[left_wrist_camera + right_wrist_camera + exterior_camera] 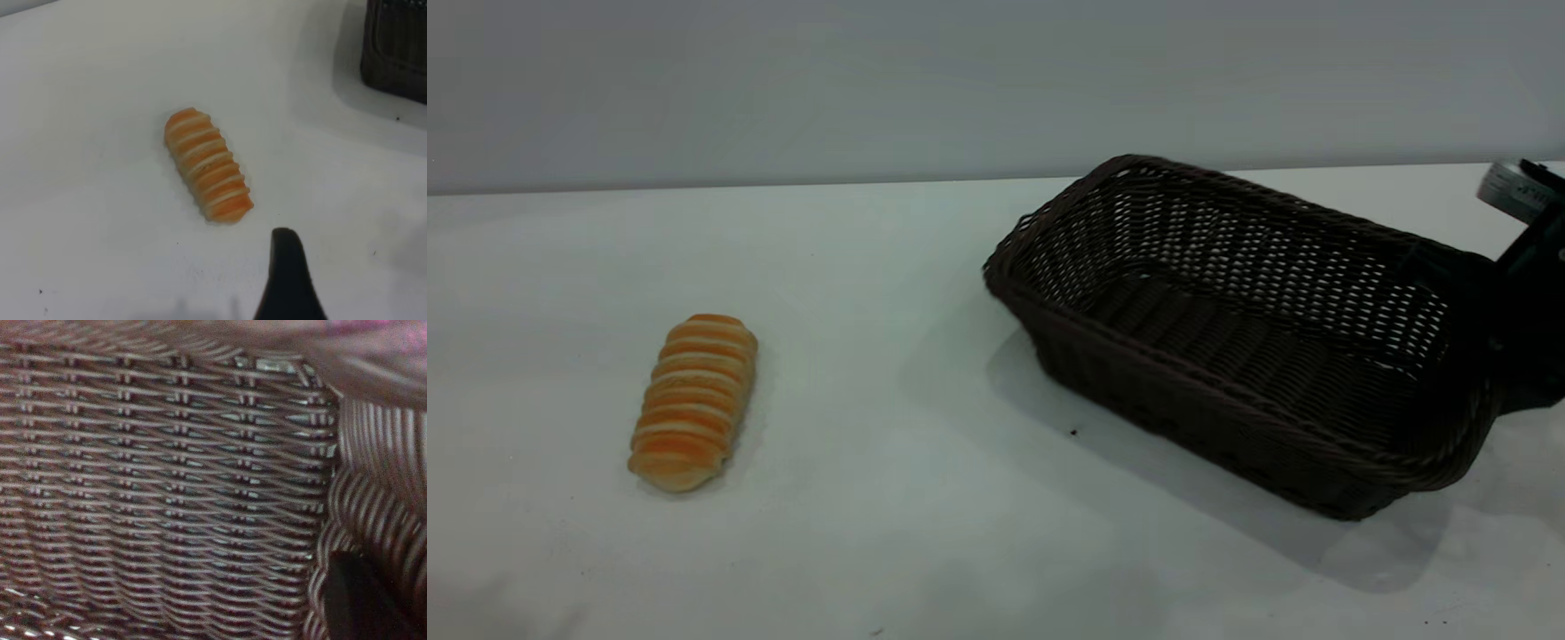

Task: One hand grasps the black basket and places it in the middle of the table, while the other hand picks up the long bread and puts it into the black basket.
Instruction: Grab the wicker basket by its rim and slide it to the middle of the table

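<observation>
The black basket (1227, 356) stands right of the table's (925, 498) middle, tilted, with a wide shadow under it. My right gripper (1507, 302) is at the basket's right end, shut on the braided rim there. In the right wrist view the weave (167, 487) fills the picture and a dark finger (357, 600) lies against the rim. The long bread (694, 400) lies alone at the table's left, orange with pale stripes. A dark part of my left gripper (287, 280) hovers well above the height of the bread (208, 165), not touching it.
A plain grey wall (960, 80) runs behind the table's far edge. One corner of the basket (397, 50) shows in the left wrist view. White tabletop lies between the bread and the basket.
</observation>
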You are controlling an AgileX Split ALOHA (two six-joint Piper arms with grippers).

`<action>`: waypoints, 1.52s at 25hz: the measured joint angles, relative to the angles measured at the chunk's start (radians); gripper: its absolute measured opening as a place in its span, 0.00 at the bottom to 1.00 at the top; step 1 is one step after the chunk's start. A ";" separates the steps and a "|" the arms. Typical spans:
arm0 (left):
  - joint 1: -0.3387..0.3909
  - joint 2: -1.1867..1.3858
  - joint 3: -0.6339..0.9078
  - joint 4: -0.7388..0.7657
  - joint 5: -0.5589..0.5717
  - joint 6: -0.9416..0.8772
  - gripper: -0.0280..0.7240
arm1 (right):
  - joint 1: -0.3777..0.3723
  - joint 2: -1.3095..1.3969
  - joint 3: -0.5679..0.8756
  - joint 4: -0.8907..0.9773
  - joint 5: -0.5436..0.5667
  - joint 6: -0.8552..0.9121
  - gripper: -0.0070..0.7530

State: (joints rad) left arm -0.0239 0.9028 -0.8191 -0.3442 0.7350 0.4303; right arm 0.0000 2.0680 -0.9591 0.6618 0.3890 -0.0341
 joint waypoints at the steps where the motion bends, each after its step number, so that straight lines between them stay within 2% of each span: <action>1: 0.000 0.000 0.000 0.000 0.000 0.000 0.77 | 0.002 0.000 -0.021 -0.008 0.031 -0.023 0.13; 6: 0.000 0.000 0.000 -0.001 0.001 0.000 0.77 | 0.052 0.005 -0.195 -0.089 0.219 -0.146 0.13; 11: 0.000 0.000 0.000 -0.001 0.001 0.000 0.77 | 0.157 0.080 -0.459 -0.161 0.412 -0.175 0.13; 16: 0.000 0.000 0.008 -0.001 0.002 0.000 0.77 | 0.221 0.227 -0.665 -0.187 0.528 -0.178 0.13; 20: 0.000 0.000 0.014 -0.001 0.001 0.000 0.77 | 0.222 0.301 -0.721 -0.200 0.521 -0.176 0.13; 33: 0.000 0.091 0.014 -0.002 -0.016 0.000 0.77 | 0.220 0.327 -0.723 -0.187 0.429 -0.062 0.13; 38: 0.000 0.153 0.014 -0.014 -0.046 0.000 0.77 | 0.220 0.327 -0.728 -0.216 0.431 -0.070 0.15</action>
State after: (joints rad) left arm -0.0239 1.0555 -0.8055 -0.3578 0.6892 0.4303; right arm 0.2200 2.3949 -1.6867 0.4456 0.8204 -0.1037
